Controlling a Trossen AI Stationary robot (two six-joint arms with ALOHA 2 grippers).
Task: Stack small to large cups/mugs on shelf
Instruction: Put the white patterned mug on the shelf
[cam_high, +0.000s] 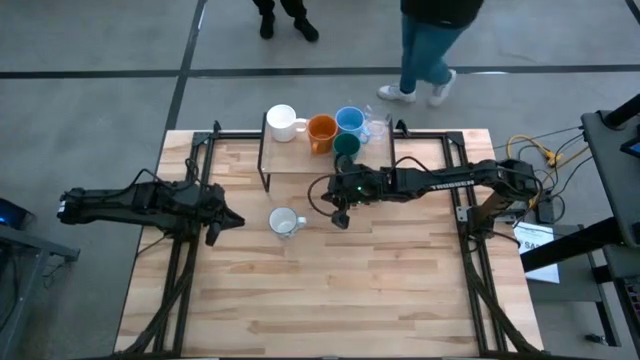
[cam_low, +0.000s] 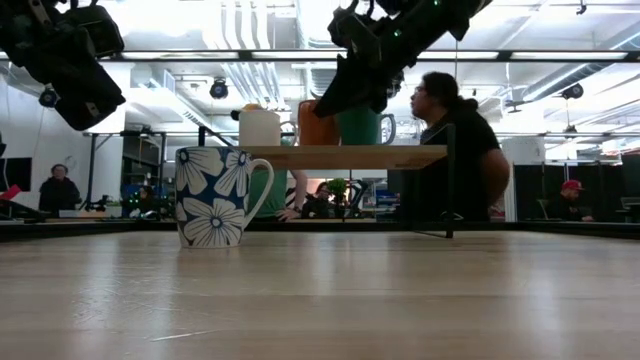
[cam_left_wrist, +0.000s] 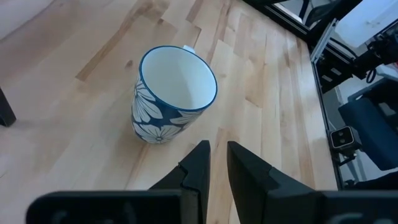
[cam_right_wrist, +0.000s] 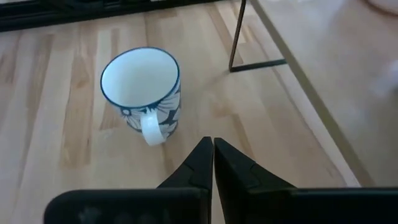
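Observation:
A white mug with a dark blue flower pattern (cam_high: 285, 222) stands upright on its base on the table, in front of the shelf (cam_high: 300, 160). On the shelf stand a white mug (cam_high: 282, 122), an orange mug (cam_high: 321, 131), a light blue mug (cam_high: 350, 120), a dark green cup (cam_high: 346, 146) and a clear glass (cam_high: 377, 127). My left gripper (cam_left_wrist: 217, 155) hovers left of the patterned mug (cam_left_wrist: 171, 99), slightly open and holding nothing. My right gripper (cam_right_wrist: 213, 146) hangs shut above the table to the right of the mug (cam_right_wrist: 142, 87), facing its handle (cam_right_wrist: 151, 129).
The shelf's thin black legs (cam_right_wrist: 236, 37) stand close to my right gripper. Black frame rails (cam_high: 190, 200) run along both sides of the table. Cables (cam_high: 535, 160) lie off its right edge. People stand and sit beyond the far edge (cam_low: 455, 150).

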